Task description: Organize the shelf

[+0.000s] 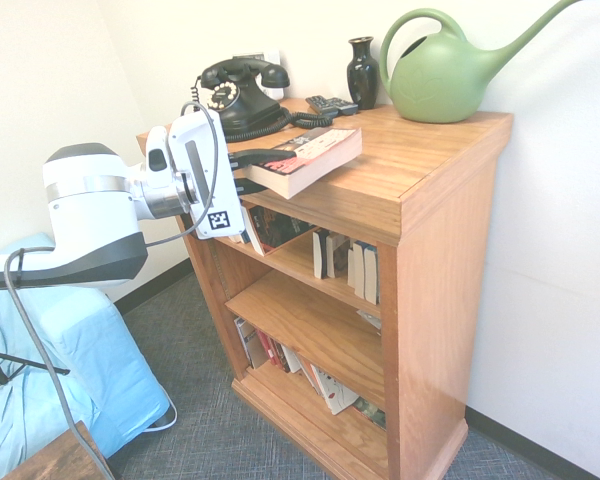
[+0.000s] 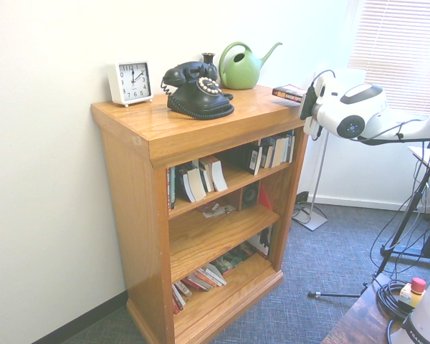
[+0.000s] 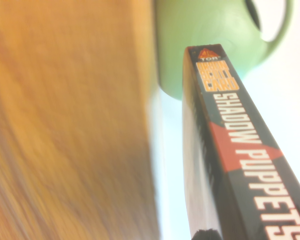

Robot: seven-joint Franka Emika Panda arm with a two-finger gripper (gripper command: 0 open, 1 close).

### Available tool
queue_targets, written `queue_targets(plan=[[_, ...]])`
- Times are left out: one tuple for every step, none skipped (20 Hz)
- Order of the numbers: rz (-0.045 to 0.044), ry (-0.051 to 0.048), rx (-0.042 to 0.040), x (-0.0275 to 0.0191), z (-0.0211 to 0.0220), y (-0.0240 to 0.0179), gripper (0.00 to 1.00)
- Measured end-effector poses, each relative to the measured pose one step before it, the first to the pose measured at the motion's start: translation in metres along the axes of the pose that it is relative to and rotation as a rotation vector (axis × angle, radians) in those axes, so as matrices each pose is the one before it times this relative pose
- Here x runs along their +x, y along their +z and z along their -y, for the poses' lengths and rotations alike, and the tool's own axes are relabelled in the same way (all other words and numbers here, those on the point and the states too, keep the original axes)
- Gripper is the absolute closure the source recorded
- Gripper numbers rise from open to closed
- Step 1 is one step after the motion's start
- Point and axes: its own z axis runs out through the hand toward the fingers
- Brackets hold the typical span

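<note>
First exterior view: saw, from left to right, the black telephone [image 1: 242, 105] at the back left, then the gripper [image 1: 278, 171] reaching in from the left with its two dark fingers closed on the near end of a thick paperback [image 1: 310, 177], one above and one below. Found the paperback directly ahead of the gripper, over the front edge of the shelf [image 1: 435, 160], lying nearly flat with a slight tilt. Made out its long axis running outward from the fingers, roughly in line with the reach, far end towards the back right. In the wrist view, saw a gap between book and wood; judged it lifted clear. Further right, lower down, saw upright books [image 1: 364, 272] in the compartment under the top slab, and the green watering can [image 1: 442, 85] above. Judged, for stowing among those books, a need to back out past the overhang, lower, and turn the flat book upright before reaching in.
</note>
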Motion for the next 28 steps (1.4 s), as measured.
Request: queue_targets(plan=[[0.00731,0.03003,-0.00017,0.00137,-0.00460,-0.00651,1.00],[0.01221,0.04092,-0.00016,0.00196,-0.00562,-0.00729,1.00],[0.01378,0.04587,-0.00065,0.00192,-0.00656,-0.00790,1.00],[0.01420,0.04798,-0.00077,0.00146,-0.00696,-0.00806,1.00],[0.01686,0.05032,0.00027,0.00090,-0.00742,-0.00841,1.00],[0.01988,0.05296,0.00322,0.00006,-0.00734,-0.00874,1.00],[0.02393,0.05690,0.00751,-0.00125,-0.00682,-0.00899,1.00],[0.02505,0.05258,0.00988,-0.00216,-0.00563,-0.00888,1.00],[0.02629,0.05010,0.01486,-0.00374,-0.00458,-0.00934,1.00],[0.02786,0.04529,0.01958,-0.00603,-0.00240,-0.00949,1.00],[0.03006,0.03849,0.02377,-0.00851,-0.00004,-0.00938,1.00],[0.03035,0.03160,0.02416,-0.01122,0.00208,-0.00879,1.00],[0.03099,0.02717,0.02263,-0.01205,0.00350,-0.00732,1.00],[0.03057,0.02489,0.02231,-0.01189,0.00430,-0.00579,1.00],[0.03199,0.02181,0.02184,-0.01199,0.00487,-0.00409,1.00],[0.03144,0.01785,0.02023,-0.01136,0.00529,-0.00273,1.00],[0.03256,0.01693,0.02084,-0.01032,0.00606,-0.00121,1.00],[0.03575,0.01439,0.02381,-0.01043,0.00672,0.00008,1.00],[0.03487,0.00999,0.02219,-0.01055,0.00680,0.00155,1.00],[0.03052,0.00539,0.01796,-0.00877,0.00662,0.00303,1.00],[0.02600,0.00092,0.01677,-0.00739,0.00645,0.00418,1.00],[0.02306,-0.00231,0.01438,-0.00684,0.00655,0.00555,1.00],[0.02279,-0.00168,0.01471,-0.00732,0.00650,0.00687,1.00],[0.02361,-0.00087,0.01359,-0.00704,0.00654,0.00826,1.00],[0.02307,0.00107,0.01364,-0.00626,0.00640,0.00895,1.00],[0.01807,0.00126,0.00958,-0.00352,0.00663,0.00924,1.00],[0.01276,-0.00270,0.00804,-0.00212,0.00783,0.00904,1.00],[0.00634,-0.00423,0.00664,-0.00115,0.00964,0.00910,1.00]])
